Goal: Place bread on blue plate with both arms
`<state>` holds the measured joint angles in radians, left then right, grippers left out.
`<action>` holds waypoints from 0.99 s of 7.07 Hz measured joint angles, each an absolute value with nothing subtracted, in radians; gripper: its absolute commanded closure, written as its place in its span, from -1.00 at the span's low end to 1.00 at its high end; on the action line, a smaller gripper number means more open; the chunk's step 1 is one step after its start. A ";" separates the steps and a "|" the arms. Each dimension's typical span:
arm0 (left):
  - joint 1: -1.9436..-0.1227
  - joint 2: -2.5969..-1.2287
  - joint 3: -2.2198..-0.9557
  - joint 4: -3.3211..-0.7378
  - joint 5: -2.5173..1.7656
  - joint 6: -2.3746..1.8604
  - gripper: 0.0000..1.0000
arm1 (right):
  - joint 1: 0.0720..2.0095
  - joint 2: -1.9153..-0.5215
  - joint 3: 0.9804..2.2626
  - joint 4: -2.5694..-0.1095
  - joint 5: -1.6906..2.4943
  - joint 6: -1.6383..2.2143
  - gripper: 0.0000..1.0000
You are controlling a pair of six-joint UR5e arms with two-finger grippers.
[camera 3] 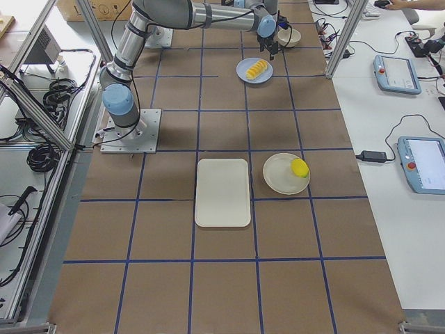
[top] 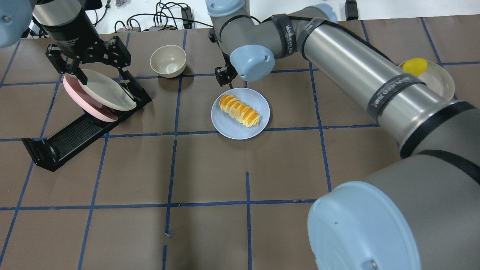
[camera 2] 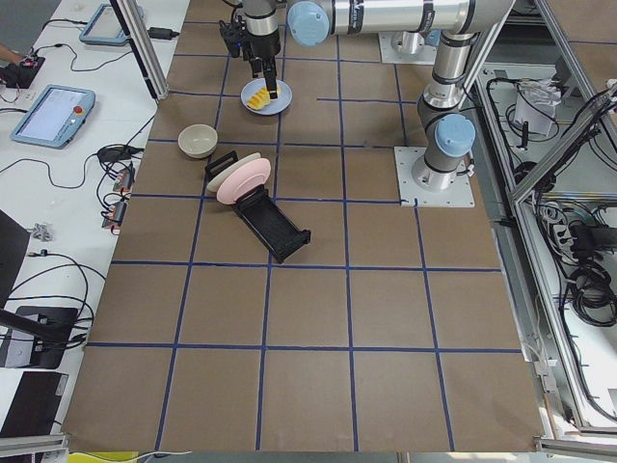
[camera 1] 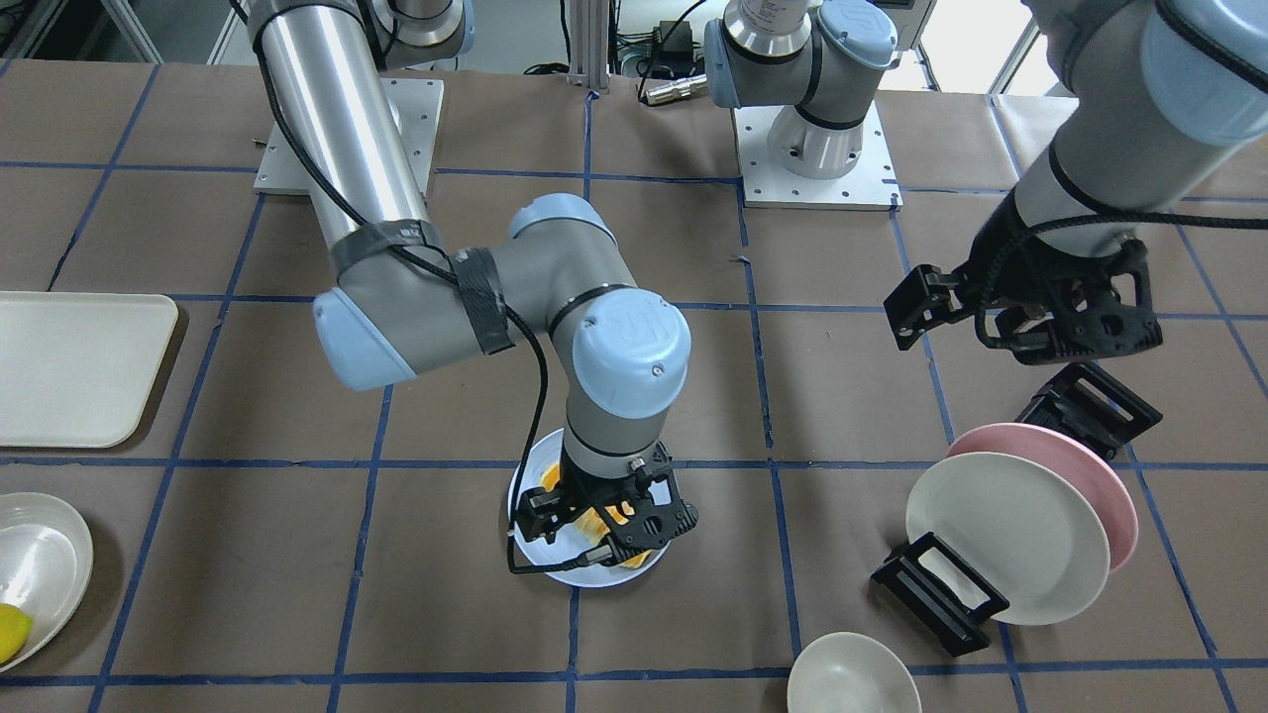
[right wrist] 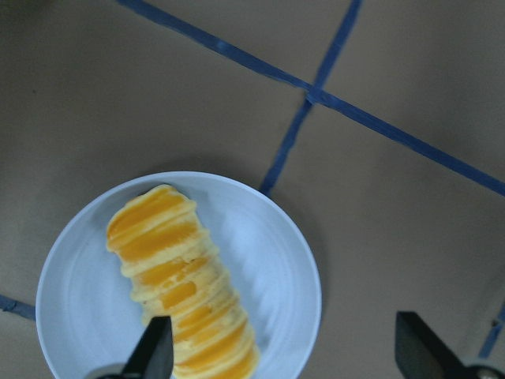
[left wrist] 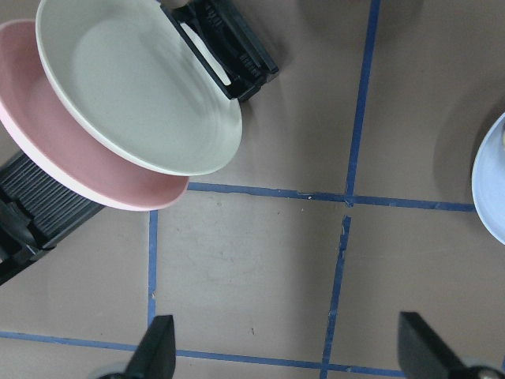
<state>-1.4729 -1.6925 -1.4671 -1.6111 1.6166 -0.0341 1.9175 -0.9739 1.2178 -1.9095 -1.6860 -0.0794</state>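
The bread, a ridged pale yellow loaf with orange tops, lies diagonally on the blue plate near the table's middle. It also shows in the right wrist view, on the plate. My right gripper hangs just above the plate's far edge, open and empty, with its fingers spread wide. In the front view it covers most of the plate. My left gripper is open and empty high over the table beside the dish rack, well to the left; its fingers are apart.
A black dish rack holds a pink plate and a cream-white plate leaning together. A cream bowl stands beyond them. A shallow bowl with a yellow fruit is at the right. A cream tray lies by it.
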 measured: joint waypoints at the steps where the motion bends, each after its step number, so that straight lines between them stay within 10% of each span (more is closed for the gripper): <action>1: -1.481 -1.656 -1.529 -1.559 1.618 -0.048 -0.99 | 1.847 -1.041 1.221 -1.853 -1.682 -0.093 -1.00; 7: -1.486 -1.617 -1.644 -1.484 1.616 -0.058 -1.00 | 1.569 -1.415 1.383 -1.566 -1.573 -0.221 -0.99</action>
<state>-1.4862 -1.6168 -1.6441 -1.4839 1.6160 -0.0581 1.5687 -1.4149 1.3831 -1.5657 -1.5733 -0.2210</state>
